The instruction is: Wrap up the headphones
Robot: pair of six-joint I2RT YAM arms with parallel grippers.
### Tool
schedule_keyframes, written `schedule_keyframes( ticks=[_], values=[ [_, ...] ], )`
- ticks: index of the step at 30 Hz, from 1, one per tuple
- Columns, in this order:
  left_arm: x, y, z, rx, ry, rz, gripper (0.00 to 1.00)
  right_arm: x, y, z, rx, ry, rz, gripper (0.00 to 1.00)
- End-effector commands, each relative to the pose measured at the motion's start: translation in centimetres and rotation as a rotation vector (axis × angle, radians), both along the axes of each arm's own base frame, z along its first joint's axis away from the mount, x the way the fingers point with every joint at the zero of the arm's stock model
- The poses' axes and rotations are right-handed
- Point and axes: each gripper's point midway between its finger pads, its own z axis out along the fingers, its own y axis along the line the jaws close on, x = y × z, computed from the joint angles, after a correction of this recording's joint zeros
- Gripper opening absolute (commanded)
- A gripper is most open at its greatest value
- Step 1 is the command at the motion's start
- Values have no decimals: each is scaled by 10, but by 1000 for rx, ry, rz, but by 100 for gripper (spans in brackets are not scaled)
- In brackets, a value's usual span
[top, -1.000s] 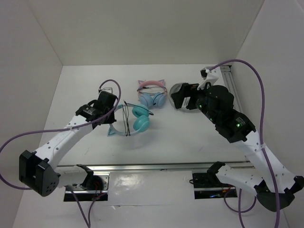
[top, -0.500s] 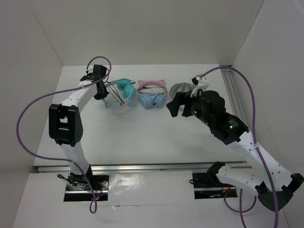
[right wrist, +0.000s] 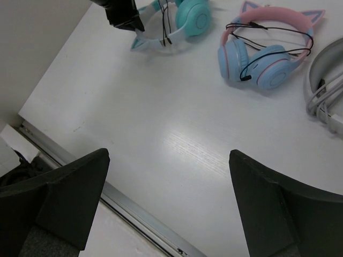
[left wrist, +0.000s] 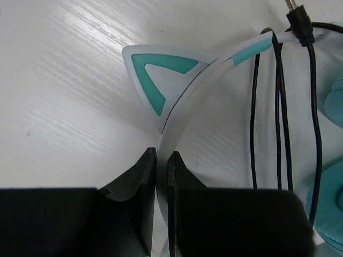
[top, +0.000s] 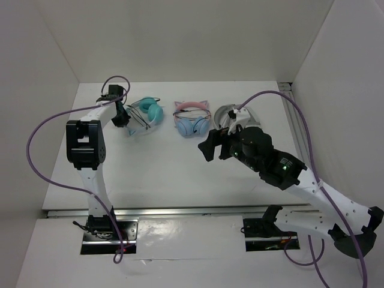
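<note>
Left hand [left wrist: 162, 160] clamps the headphones [top: 146, 113] by the thin headband [left wrist: 185, 115] — probably stiff and light; cable [left wrist: 280, 107] limp; right hand [right wrist: 167, 171] apart, empty.

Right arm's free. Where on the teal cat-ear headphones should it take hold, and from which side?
Probably the thin pale headband of the teal round-cup headphones, from above, fingers astride its upright strip, as the left gripper shut beside the cat ear does. Stay clear of the dark cable loops; the cups look too wide.
</note>
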Motion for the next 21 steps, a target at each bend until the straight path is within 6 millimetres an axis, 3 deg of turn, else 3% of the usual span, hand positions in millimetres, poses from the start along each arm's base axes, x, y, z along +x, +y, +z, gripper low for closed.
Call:
schedule_keyframes(
  ticks=[1,3,7,8,9,10,12,16,17,19,20,21],
  values=[
    [12,-7,31,-25,-104,-14,4,2,9,12,35,-35,-34,100],
    [9,-6,27,-38,-90,-41,30,-1,16,3,3,-23,-25,100],
    [9,-22,22,-111,-80,-96,43,-7,19,0,-18,-17,-33,100],
    [9,-23,22,-119,-80,-101,64,-8,17,3,-9,-23,-33,100],
    [7,-23,28,-118,-91,-101,91,-9,15,6,-1,-27,-33,100],
    [5,-23,31,-117,-95,-102,100,-11,17,12,12,-30,-19,100],
    [3,-24,45,-121,-117,-94,100,-13,13,14,7,-27,-19,100],
    [-9,-33,114,-20,-191,-104,100,-15,7,20,-9,-26,-34,100],
    [-16,-38,152,0,-265,-110,100,-12,5,13,-39,-19,-58,100],
    [-29,-54,193,23,-350,-171,100,-12,-2,12,-77,5,-80,100],
    [-39,-78,212,20,-386,-234,100,-12,-4,12,-86,23,-95,100],
    [-60,-89,249,14,-474,-281,100,-14,-11,12,-123,39,-105,100]
  ],
)
